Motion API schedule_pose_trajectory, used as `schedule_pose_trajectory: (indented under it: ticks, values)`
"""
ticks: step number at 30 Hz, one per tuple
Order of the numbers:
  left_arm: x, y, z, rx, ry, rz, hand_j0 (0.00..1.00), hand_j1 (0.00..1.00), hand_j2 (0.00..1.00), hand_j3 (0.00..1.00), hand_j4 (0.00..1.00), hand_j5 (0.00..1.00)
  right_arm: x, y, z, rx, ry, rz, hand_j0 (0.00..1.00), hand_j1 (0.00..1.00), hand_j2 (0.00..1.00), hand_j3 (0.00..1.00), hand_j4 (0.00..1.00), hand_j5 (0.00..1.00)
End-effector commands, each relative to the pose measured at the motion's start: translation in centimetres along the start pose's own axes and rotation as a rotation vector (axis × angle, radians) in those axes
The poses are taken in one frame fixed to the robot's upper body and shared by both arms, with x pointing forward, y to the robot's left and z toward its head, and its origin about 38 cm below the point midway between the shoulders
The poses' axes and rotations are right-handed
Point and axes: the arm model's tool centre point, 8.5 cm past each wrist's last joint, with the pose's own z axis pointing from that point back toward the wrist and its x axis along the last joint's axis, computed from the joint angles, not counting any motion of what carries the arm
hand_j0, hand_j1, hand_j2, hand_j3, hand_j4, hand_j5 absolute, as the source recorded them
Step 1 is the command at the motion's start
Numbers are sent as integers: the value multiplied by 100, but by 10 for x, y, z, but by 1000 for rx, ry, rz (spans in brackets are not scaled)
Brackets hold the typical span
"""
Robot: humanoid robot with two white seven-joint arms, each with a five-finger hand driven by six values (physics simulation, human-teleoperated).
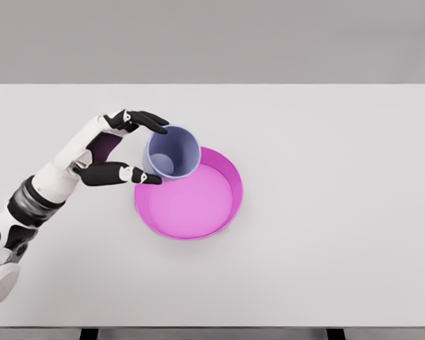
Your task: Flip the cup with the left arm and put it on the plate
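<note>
A pale blue-grey cup [176, 151] stands mouth up over the far left edge of the magenta plate [195, 205], leaning slightly to the right. My left hand [158, 154] comes in from the lower left and holds the cup from its left side. The black fingers [145, 120] touch the far rim, and the thumb [124, 173] presses the near side by the base. I cannot tell whether the cup's base rests on the plate. The right arm is out of view.
The plate sits a little left of the middle of a white table [326, 156]. The table's near edge runs along the bottom of the view, and a grey wall stands behind the far edge.
</note>
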Motion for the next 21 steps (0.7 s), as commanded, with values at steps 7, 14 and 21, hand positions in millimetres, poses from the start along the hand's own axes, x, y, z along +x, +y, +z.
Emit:
schedule_pose_trajectory:
  ticks: [7,14,21]
  values:
    - [-8,-23,-13,24,-58,134,58,58,58,58,58,58,0,0,0,0,0,0,100,100,100,100,100,100]
    - [-15,-34,-15,40,-74,237,58,58,58,58,58,58,0,0,0,0,0,0,100,100,100,100,100,100]
    - [-39,-35,-15,55,-15,267,58,58,58,58,58,58,0,0,0,0,0,0,100,100,100,100,100,100]
